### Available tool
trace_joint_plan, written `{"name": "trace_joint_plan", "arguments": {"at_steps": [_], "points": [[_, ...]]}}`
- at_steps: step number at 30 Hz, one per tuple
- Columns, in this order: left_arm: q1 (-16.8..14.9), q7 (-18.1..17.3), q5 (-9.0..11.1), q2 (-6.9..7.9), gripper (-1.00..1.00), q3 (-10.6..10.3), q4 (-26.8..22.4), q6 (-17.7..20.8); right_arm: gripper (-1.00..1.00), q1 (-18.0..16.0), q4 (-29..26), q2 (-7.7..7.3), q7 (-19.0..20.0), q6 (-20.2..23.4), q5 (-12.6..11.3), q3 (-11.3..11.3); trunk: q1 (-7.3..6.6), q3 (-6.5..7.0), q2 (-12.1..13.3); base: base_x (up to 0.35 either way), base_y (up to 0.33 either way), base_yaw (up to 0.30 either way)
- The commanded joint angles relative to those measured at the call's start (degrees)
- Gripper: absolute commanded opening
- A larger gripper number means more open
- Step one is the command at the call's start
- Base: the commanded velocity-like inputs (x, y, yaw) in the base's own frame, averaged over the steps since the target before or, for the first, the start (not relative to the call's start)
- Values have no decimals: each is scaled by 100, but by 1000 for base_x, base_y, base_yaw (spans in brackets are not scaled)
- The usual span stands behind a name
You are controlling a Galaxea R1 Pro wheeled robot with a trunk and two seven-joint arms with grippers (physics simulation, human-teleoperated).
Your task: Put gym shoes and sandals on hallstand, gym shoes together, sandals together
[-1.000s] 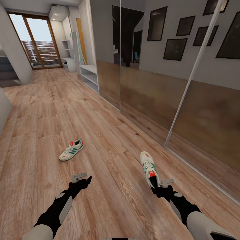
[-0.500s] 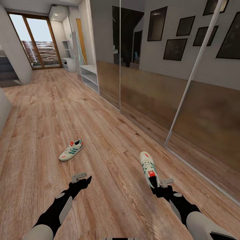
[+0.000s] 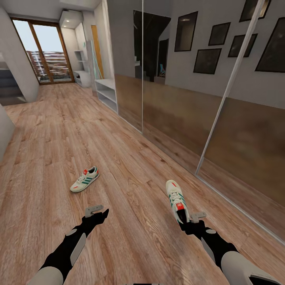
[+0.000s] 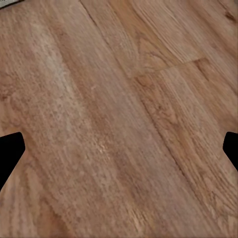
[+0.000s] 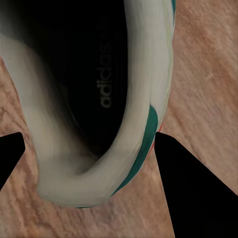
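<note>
Black right gripper (image 3: 186, 222) is clamped on the heel end of one gym shoe (image 3: 177, 200); your right wrist view shows the heel collar (image 5: 99, 163) between the two fingertips (image 5: 183, 188), dark insole with printed lettering visible inside; shoe points away from you, toe forward, over the corridor floor (image 3: 130, 237). Left gripper (image 3: 97, 215) hangs over bare planks (image 4: 119, 119); its fingertips (image 4: 10, 153) sit spread at the frame edges with nothing between them, so it's open and empty. Second gym shoe (image 3: 84, 179) lies on the floor ahead of the left gripper, well apart from the held one, on its sole, toe toward you. Glass-fronted sliding wardrobe (image 3: 206, 99) runs along your right; hallstand (image 3: 107, 92) sits past its far end against the wall, white, open shelves; glazed door (image 3: 41, 51) at the corridor's far end.
</note>
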Motion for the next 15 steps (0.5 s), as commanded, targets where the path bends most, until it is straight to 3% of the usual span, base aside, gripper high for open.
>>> {"name": "trace_joint_plan", "arguments": {"at_steps": [1,6,15], "points": [[0,-1,3,0,100,0,0,-1,-100,0,0,0,-10,1,-5,2,0,0,0,0,0,0],[0,-1,3,9,100,10,-26,7,-100,-1,0,4,-10,1,-5,2,0,1,0,56,0,0],[0,0,6,17,100,15,-28,7,-100,6,18,10,-10,1,-5,2,0,1,0,317,0,0]]}}
